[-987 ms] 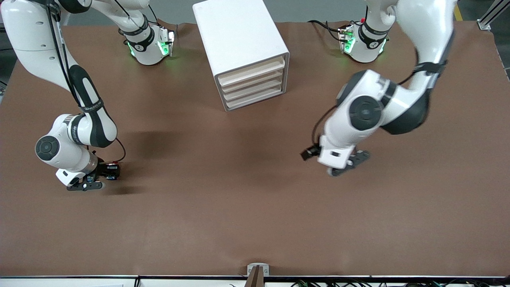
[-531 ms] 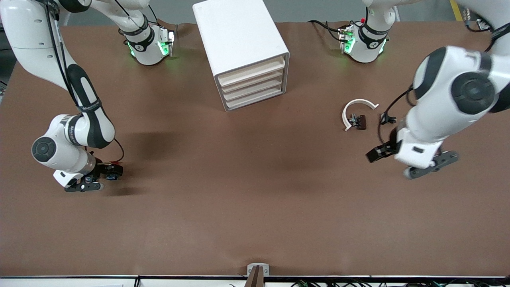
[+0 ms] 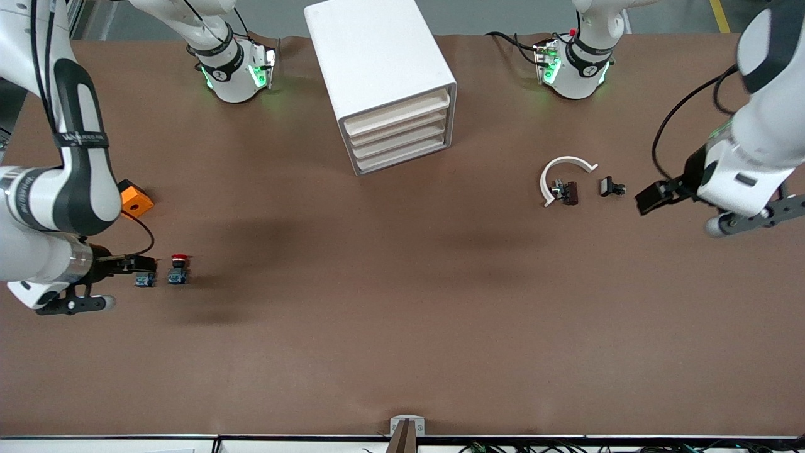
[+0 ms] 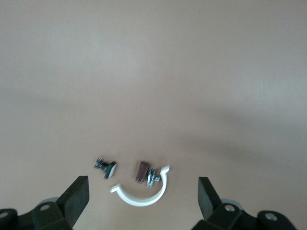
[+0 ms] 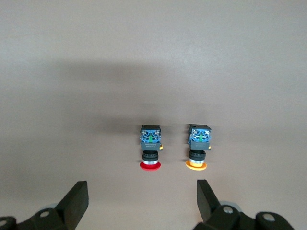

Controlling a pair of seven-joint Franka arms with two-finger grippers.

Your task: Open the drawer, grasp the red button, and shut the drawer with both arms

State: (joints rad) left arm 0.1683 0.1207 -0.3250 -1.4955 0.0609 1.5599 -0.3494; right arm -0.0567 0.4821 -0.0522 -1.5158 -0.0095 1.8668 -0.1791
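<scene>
While all four drawers of the white cabinet (image 3: 381, 78) at upper centre of the front view sit flush, the second drawer (image 3: 400, 128) from the top has not been pulled out, so the task looks barely begun: opening, grabbing and closing all remain.

The red-capped button (image 3: 179, 269) lies on the brown table (image 3: 402, 327) at the lower left of the frame, toward the right arm's end, with a yellow-orange-capped button (image 3: 145, 277) just beside it. An orange cube (image 3: 136, 199) sits above them in the frame, farther from the camera.

The right gripper (image 3: 69, 305) hangs at the far left edge, over the table near the two buttons, its fingers (image 5: 74, 203) spread wide and empty in its wrist view.

The left gripper (image 3: 755, 219) hangs at the right edge, mid-height, fingers (image 4: 76, 197) likewise wide and empty. Toward the frame's centre from it lie a white curved clip (image 3: 561, 175), a small dark brown part (image 3: 568, 192) and a small black part (image 3: 610, 187).
</scene>
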